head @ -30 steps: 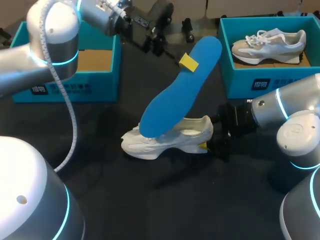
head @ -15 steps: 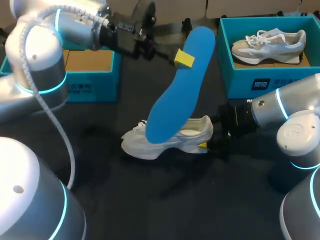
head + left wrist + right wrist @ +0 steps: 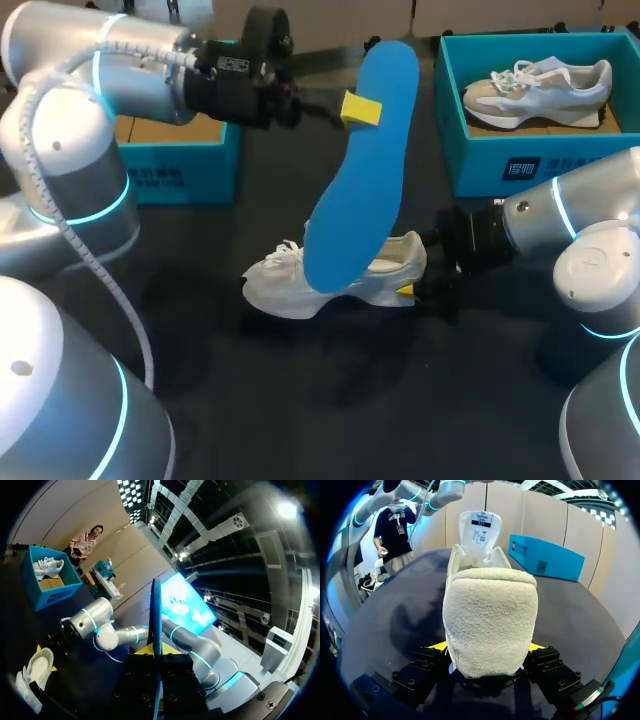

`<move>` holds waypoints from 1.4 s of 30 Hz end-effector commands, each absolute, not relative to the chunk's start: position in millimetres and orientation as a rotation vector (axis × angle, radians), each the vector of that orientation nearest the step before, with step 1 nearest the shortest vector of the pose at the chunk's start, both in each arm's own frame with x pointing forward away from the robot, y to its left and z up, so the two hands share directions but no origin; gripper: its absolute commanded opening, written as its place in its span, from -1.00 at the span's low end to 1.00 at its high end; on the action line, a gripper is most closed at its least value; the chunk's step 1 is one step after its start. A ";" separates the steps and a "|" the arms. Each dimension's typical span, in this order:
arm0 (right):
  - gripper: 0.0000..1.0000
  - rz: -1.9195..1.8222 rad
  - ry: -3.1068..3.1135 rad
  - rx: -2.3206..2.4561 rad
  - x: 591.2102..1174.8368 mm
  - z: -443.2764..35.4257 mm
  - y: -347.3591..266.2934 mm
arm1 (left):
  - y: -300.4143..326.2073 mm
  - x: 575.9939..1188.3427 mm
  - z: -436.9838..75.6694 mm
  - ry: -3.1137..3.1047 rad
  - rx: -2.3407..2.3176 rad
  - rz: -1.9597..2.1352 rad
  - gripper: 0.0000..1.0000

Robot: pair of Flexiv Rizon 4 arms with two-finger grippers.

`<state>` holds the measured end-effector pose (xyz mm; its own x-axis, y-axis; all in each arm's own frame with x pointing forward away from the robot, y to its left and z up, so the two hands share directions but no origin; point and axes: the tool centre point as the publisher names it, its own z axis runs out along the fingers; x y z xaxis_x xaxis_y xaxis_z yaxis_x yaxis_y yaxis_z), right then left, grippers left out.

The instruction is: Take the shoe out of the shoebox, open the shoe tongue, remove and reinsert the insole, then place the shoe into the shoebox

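A white shoe [image 3: 345, 282] stands on the dark table, toe to the left. My right gripper [image 3: 412, 290] is shut on its heel. In the right wrist view the fuzzy heel [image 3: 490, 615] sits between the yellow-tipped fingers [image 3: 438, 646], with the tongue raised ahead. My left gripper [image 3: 358, 108] is shut on a blue insole [image 3: 365, 170], held steeply over the shoe with its lower end well above the shoe's opening. The left wrist view shows the insole [image 3: 156, 612] edge-on between the fingers, with the shoe [image 3: 32, 675] far below.
A teal shoebox [image 3: 540, 165] at the back right holds a second shoe [image 3: 540, 85]. Another teal box [image 3: 170, 170] with a brown floor stands at the back left, behind my left arm. Open table lies in front of the shoe.
My left arm has swung out to the left and tipped the insole more upright; its top end moved left. The right gripper and the shoe have stayed still.
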<state>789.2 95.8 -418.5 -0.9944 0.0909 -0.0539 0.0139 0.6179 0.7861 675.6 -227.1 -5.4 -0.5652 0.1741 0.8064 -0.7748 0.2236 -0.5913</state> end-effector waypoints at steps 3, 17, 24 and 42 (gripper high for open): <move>-1.00 1.326 2.746 0.091 790.2 -421.8 99.2 | -221.9 665.5 12.4 -1.647 0.596 1.604 -1.00; -1.00 1.326 2.746 0.091 790.2 -421.8 99.2 | -214.6 636.6 49.9 -1.636 0.645 1.635 -1.00; -1.00 1.326 2.746 0.091 790.2 -421.8 99.2 | -205.0 623.6 55.9 -1.611 0.603 1.633 -1.00; 1.00 1.326 2.746 0.091 790.2 -421.8 99.2 | -206.3 623.3 54.6 -1.583 0.609 1.625 -1.00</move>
